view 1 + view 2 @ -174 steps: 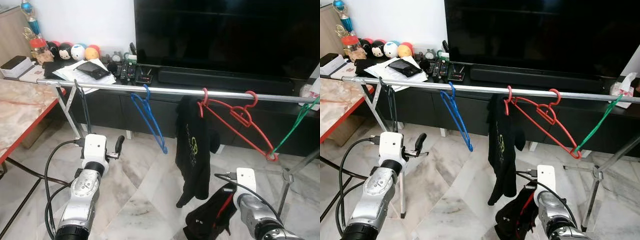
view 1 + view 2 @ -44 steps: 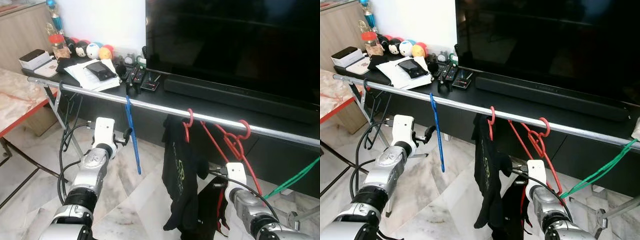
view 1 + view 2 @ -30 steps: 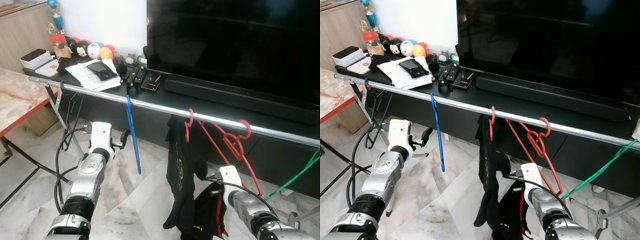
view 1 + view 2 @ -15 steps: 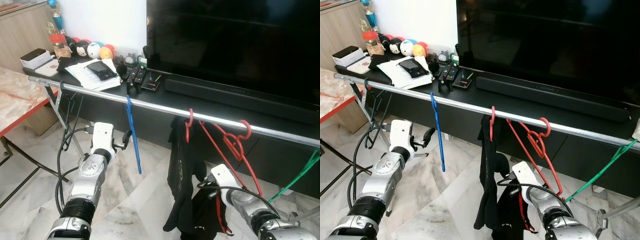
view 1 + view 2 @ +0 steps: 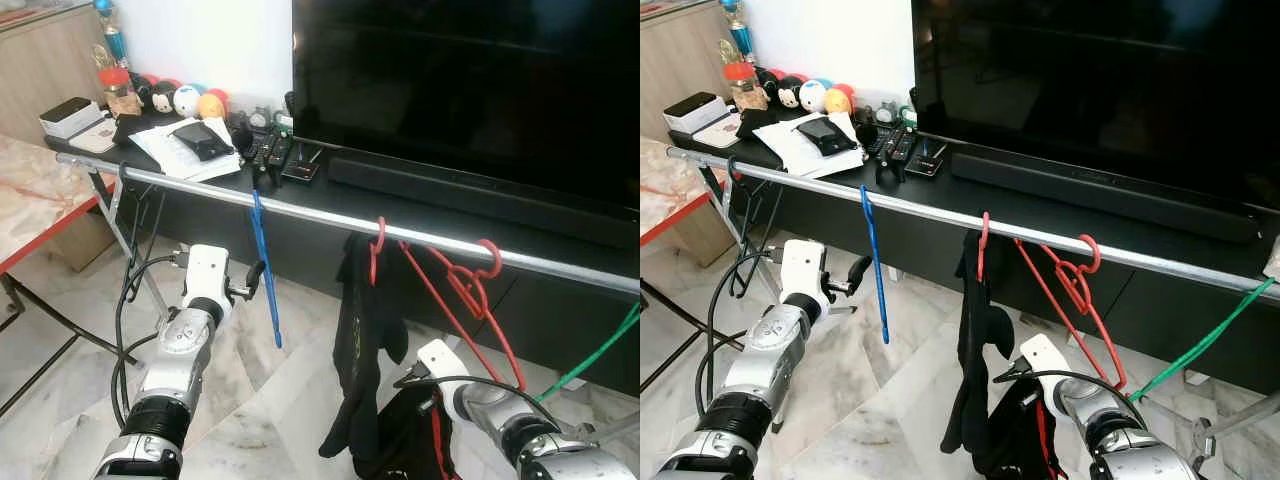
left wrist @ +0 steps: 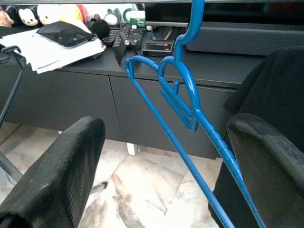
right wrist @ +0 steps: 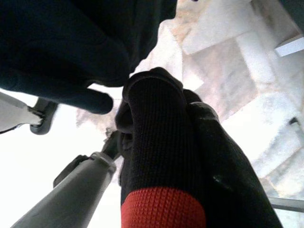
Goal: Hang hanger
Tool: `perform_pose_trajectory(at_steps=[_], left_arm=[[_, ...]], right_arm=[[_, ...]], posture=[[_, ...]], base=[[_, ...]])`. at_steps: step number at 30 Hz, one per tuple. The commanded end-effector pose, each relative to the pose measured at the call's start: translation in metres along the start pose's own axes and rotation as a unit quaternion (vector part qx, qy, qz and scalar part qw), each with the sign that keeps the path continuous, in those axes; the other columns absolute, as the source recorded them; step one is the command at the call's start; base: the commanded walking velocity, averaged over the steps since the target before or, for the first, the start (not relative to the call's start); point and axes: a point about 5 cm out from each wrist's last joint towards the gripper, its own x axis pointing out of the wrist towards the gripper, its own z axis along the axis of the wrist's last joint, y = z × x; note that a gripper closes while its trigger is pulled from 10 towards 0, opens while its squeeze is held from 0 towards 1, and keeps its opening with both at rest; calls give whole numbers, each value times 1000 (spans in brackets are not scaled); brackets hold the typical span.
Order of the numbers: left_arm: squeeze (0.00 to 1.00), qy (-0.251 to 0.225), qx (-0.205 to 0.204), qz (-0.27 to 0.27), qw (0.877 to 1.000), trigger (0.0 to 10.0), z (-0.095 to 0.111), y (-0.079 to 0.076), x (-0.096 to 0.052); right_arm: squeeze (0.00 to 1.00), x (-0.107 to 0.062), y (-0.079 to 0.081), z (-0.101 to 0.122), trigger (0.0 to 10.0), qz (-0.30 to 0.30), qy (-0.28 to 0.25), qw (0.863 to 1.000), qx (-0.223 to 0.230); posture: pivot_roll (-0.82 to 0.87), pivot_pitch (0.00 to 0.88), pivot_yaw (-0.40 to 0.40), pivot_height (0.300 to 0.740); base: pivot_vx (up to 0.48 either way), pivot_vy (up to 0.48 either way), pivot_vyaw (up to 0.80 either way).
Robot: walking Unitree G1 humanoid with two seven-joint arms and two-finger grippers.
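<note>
A silver rail [image 5: 300, 212] runs across in front of the TV console. On it hang a blue hanger [image 5: 264, 265], red hangers [image 5: 450, 285] and, at the far right, a green hanger [image 5: 600, 350]. One red hanger carries a black T-shirt [image 5: 360, 330]. My left gripper [image 5: 250, 280] is open just left of the blue hanger [image 6: 185, 104], not touching it; its fingers [image 6: 57, 175] stand wide apart. My right gripper [image 5: 412, 398] is low under the red hangers, buried in a black garment with red trim [image 7: 161, 156] that it holds off the floor.
Behind the rail are a large TV [image 5: 460, 90], a soundbar [image 5: 470, 185] and a black console [image 5: 200, 205] with papers, remotes and plush toys [image 5: 170, 100]. A marble-topped table [image 5: 30, 200] stands at left. The rail's stand leg [image 5: 125, 230] is near my left arm.
My right gripper has shifted left with the black garment. The hanging T-shirt has swung and turned edge-on. The left arm has moved closer to the blue hanger.
</note>
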Motion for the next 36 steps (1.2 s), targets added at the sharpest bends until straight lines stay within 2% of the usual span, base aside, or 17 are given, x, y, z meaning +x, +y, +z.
perform_pose_trajectory(at_steps=[1, 3, 7, 11, 14, 24, 31, 36], left_arm=[[0, 1, 9, -6, 1000, 10000, 1, -2, 0], [0, 6, 11, -6, 1000, 10000, 0, -2, 0], [0, 12, 14, -1, 1000, 10000, -1, 0, 1], [0, 11, 15, 3, 1000, 10000, -1, 1, 1], [0, 11, 15, 7, 1000, 10000, 0, 2, 1], [0, 17, 13, 22, 1000, 10000, -9, 5, -5], [0, 24, 15, 35, 999, 10000, -15, 13, -12], [0, 16, 13, 37, 999, 10000, -15, 16, -20]], right_arm=[[0, -2, -3, 4, 10000, 2, -4, 1000, 18], [0, -2, -3, 2, 10000, -1, 2, 999, 42], [0, -1, -2, -7, 10000, -16, 30, 991, 132], [0, -1, -1, -9, 10000, -23, 36, 987, 157], [0, -1, 1, -11, 10000, -21, 43, 979, 198], [0, 1, 5, -21, 10000, -33, 62, 976, 206], [0, 4, 13, -36, 10000, -31, 68, 977, 200], [0, 8, 22, -57, 10000, -43, 66, 972, 223]], posture=[[-94, 0, -27, 740], [-94, 0, -27, 740], [-96, 0, -26, 740], [-96, 0, -26, 740], [-99, 0, -34, 740], [-91, 0, -42, 740], [-77, 0, -28, 740], [-93, 0, -3, 740]], base=[[0, 0, 0], [0, 0, 0], [0, 0, 0], [0, 0, 0], [0, 0, 0], [0, 0, 0], [0, 0, 0], [0, 0, 0]])
